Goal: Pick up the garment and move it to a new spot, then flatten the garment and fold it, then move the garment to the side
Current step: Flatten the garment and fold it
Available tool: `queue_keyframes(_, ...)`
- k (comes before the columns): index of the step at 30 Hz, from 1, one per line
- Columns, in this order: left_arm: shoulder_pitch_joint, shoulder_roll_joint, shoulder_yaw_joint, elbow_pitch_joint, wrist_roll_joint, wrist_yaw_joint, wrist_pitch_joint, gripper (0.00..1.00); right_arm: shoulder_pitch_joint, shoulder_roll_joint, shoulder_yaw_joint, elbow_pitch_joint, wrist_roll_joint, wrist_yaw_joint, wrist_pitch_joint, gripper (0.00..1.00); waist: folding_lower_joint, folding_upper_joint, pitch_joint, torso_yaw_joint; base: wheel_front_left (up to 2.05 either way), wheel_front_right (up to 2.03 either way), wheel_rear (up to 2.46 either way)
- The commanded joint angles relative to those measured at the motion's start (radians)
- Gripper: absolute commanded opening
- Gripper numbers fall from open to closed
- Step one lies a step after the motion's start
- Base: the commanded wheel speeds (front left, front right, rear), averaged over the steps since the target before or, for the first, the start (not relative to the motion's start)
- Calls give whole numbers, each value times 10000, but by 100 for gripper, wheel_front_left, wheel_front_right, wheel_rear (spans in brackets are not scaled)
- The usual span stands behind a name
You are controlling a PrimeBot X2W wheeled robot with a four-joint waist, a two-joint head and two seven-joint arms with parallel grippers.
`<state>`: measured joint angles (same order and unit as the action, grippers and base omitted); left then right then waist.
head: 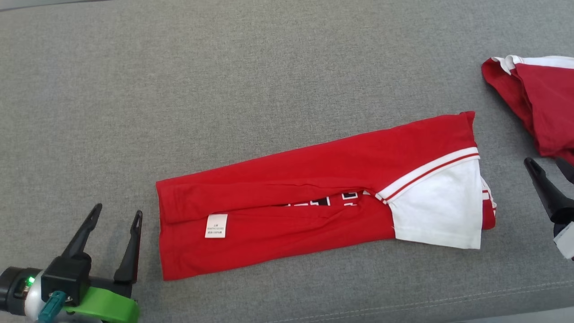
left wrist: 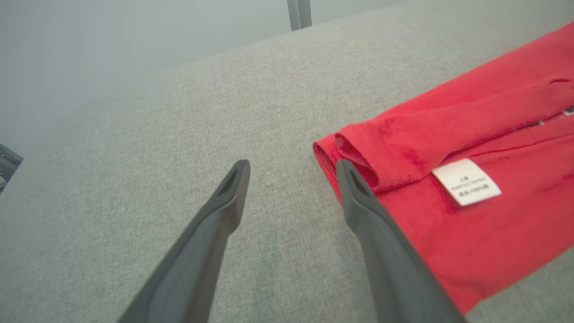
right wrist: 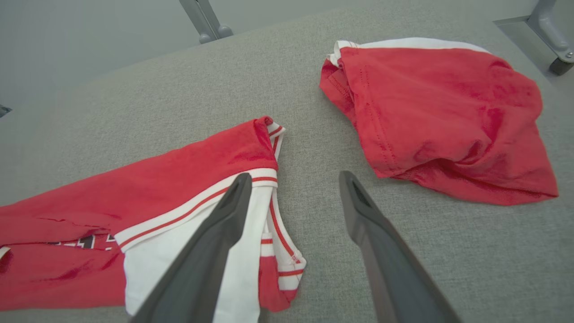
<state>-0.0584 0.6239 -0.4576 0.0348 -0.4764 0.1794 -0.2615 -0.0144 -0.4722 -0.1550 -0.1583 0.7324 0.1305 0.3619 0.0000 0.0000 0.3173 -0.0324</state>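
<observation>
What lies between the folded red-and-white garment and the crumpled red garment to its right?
A bare strip of grey cloth surface. The right wrist view shows it best: the folded garment and the crumpled red garment lie apart, not touching.

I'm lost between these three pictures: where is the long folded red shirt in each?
Head view: the folded red shirt lies across the middle, tilted.
Left wrist view: its hem end, at the right.
Right wrist view: its opposite end, at the lower left.
Shared landmark: the grey fabric surface beneath it.
</observation>
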Motion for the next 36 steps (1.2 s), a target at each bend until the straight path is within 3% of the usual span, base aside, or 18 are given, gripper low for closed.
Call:
queue_keyframes(1,137,-165,343,-309,299,191,-36,100,-226,-58,75,195,-137,-1,149,100,0,0,-61,45,0,0,0)
queue_keyframes(4,631,-867,1117,-1098,724,397,-30,100,-697,-11,424,873,-290,-1,522,100,0,0,-234,162,0,0,0)
queue_keyframes(7,912,-1519,1723,-1670,1134,230,-31,100,-1267,101,876,1753,-488,-1,875,100,0,0,-326,308,0,0,0)
queue_keyframes(15,909,-3103,2476,-1936,2109,-609,-31,100,-2525,285,1830,4420,-863,-1,1459,100,0,0,-317,1040,0,0,0)
queue_keyframes(21,586,-3937,2845,-1664,2542,-1368,-32,100,-3242,719,2121,5825,-196,3,1570,100,0,0,-221,1442,0,0,0)
queue_keyframes(23,584,-4152,2968,-1546,2648,-1572,-32,100,-3421,777,2308,6045,109,20,1712,0,0,0,-232,1504,0,0,0)
queue_keyframes(26,593,-4443,3169,-1313,2717,-1873,-32,100,-3561,570,2397,6044,667,26,1833,0,0,0,-299,1559,0,0,0)
queue_keyframes(30,867,-4814,3471,-741,2791,-2272,-32,100,-3672,-462,2268,5683,1112,-4,1913,0,0,0,-544,1465,0,0,0)
queue_keyframes(36,1057,-5116,3533,-299,2941,-2578,-32,100,-3494,-1488,1487,5539,1323,-9,2107,0,0,0,-763,1370,0,0,0)
